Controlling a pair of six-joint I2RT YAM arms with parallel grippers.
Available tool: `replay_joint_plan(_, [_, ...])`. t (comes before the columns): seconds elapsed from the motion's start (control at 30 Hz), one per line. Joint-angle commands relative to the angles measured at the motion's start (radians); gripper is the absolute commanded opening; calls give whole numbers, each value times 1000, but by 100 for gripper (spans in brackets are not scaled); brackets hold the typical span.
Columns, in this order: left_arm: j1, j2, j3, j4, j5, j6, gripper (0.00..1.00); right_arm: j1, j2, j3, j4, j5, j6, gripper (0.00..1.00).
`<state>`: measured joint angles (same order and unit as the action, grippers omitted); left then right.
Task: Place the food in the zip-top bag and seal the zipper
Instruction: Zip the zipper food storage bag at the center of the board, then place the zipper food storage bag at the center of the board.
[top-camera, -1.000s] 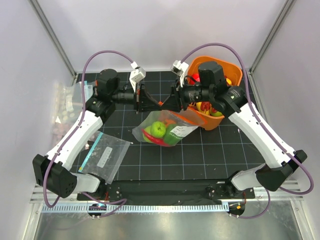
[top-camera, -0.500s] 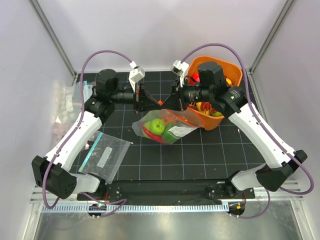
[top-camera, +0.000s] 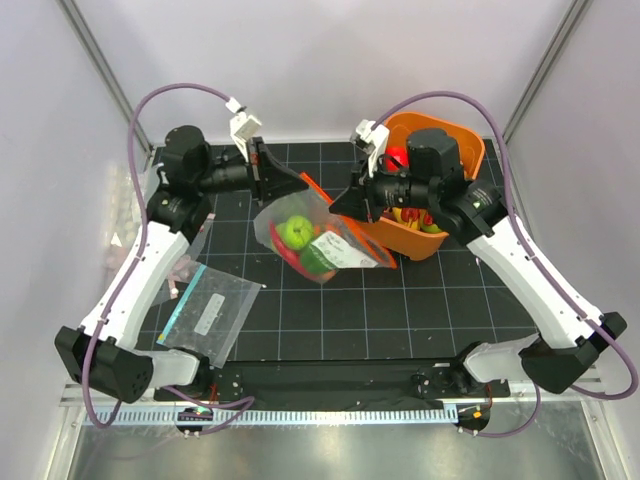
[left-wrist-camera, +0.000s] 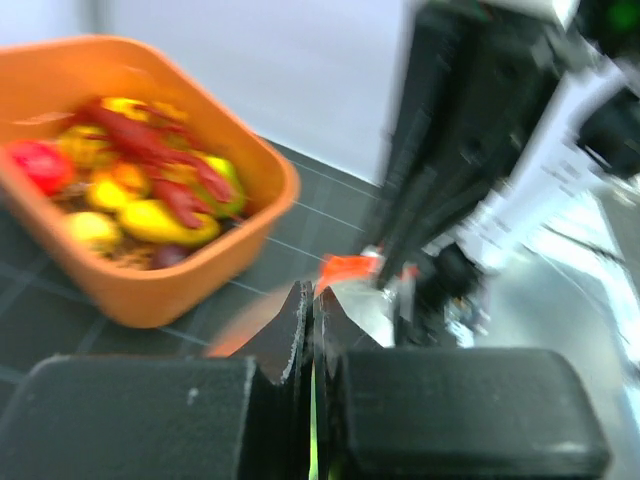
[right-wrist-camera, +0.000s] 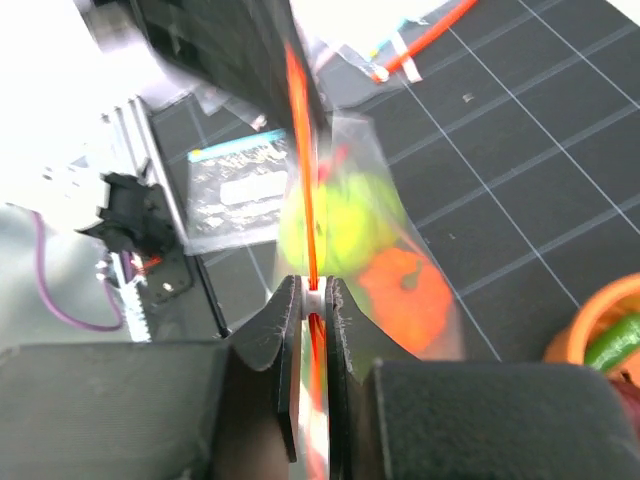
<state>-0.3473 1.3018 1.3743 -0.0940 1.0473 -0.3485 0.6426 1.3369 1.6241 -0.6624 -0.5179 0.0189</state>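
Observation:
The zip-top bag (top-camera: 318, 243) hangs between my two grippers above the mat. It holds food: a green apple (top-camera: 295, 232), a red chili (top-camera: 284, 256) and a green piece by the white label (top-camera: 331, 246). My left gripper (top-camera: 291, 184) is shut on the left end of the orange-red zipper (top-camera: 317, 193); it also shows in the left wrist view (left-wrist-camera: 312, 296). My right gripper (top-camera: 339, 206) is shut partway along the zipper, its tips (right-wrist-camera: 313, 292) pinching a small white slider on the strip (right-wrist-camera: 300, 150). Green (right-wrist-camera: 345, 220) and orange (right-wrist-camera: 405, 290) food show through the plastic.
An orange bin (top-camera: 476, 150) with more toy food stands at the back right, right behind the right gripper; it also shows in the left wrist view (left-wrist-camera: 150, 290). A second clear bag with a teal-blue edge (top-camera: 207, 312) lies flat at the front left. More plastic bags (top-camera: 125, 215) lie off the mat's left edge.
My left arm has swung left and back, pulling its end of the zipper with it. The strip is stretched longer and the bag has shifted up and left. The right gripper has barely moved.

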Motion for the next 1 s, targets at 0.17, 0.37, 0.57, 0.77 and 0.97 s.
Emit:
replay_joint_plan(0.17, [105, -121, 22, 97, -368, 23, 0, 6, -123, -190, -114, 119, -53, 1])
replay_joint_plan(0.37, [105, -150, 3, 25, -460, 100, 0, 6, -185, -274, -160, 131, -31, 1])
replay_joint_plan(0.57, [105, -144, -44, 19, -445, 80, 0, 6, -249, -322, -221, 165, -20, 1])
replay_joint_plan(0.77, [105, -119, -61, 36, -425, 71, 0, 6, -312, -368, -278, 196, -20, 1])
replay_joint_plan(0.97, [106, -46, -121, 195, -359, -53, 0, 6, -355, -417, -330, 232, -20, 1])
